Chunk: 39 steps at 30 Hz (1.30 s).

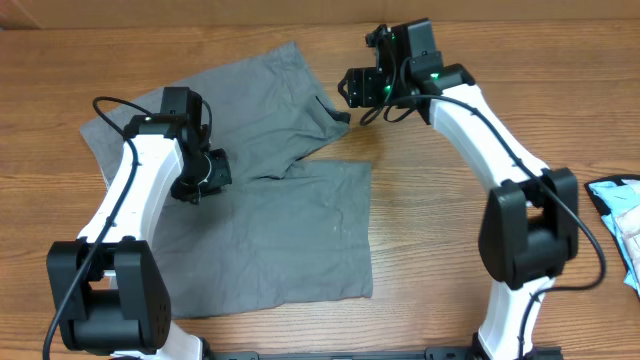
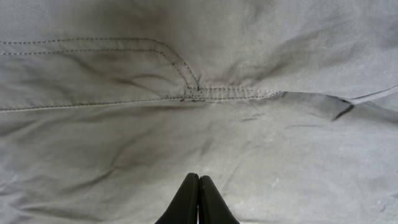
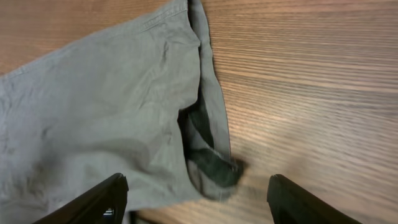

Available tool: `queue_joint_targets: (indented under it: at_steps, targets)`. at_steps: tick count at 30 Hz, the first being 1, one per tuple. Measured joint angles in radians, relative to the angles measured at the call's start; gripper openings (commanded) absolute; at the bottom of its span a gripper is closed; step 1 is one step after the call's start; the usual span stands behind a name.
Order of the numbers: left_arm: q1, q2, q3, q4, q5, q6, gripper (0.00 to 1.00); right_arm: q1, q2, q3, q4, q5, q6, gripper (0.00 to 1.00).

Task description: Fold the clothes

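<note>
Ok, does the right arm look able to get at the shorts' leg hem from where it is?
Probably yes. The right end effector hangs open just above the hem corner of the shorts, with only bare table beside it and nothing in between.

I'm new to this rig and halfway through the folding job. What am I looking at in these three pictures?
Two white robot arms work at a wooden table. The wide picture comes from a camera above. The other two come from a camera on each wrist, looking past that arm's own fingers. Grey shorts lie spread on the table. The left gripper is shut, close over the cloth near a stitched seam; I cannot tell whether it pinches any cloth. The right gripper is open above a leg opening and holds nothing.
</note>
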<state>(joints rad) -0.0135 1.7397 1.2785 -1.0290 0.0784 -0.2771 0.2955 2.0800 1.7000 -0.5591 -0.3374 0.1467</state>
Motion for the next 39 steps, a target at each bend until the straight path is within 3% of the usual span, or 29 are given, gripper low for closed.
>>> queue_joint_targets:
  at_steps: [6,24,32,35,39]
  targets:
    - [0.000,0.000,0.000,0.000,0.000,0.000,0.05,0.004,0.111,-0.001,0.089,-0.025,0.007,0.82]
    - [0.000,0.000,0.000,0.000,0.004,0.000,0.05,0.069,0.193,-0.002,0.043,-0.079,0.010,0.83]
    - [0.000,0.000,0.000,0.000,0.004,0.000,0.05,0.127,0.196,-0.002,0.050,-0.085,0.005,0.71]
    - [0.000,0.000,0.000,-0.002,0.005,0.000,0.05,0.128,0.197,-0.002,0.051,-0.074,-0.010,0.77]
    - [0.000,0.000,0.000,-0.003,0.004,0.000,0.05,0.126,0.198,-0.002,0.063,-0.032,-0.066,0.77]
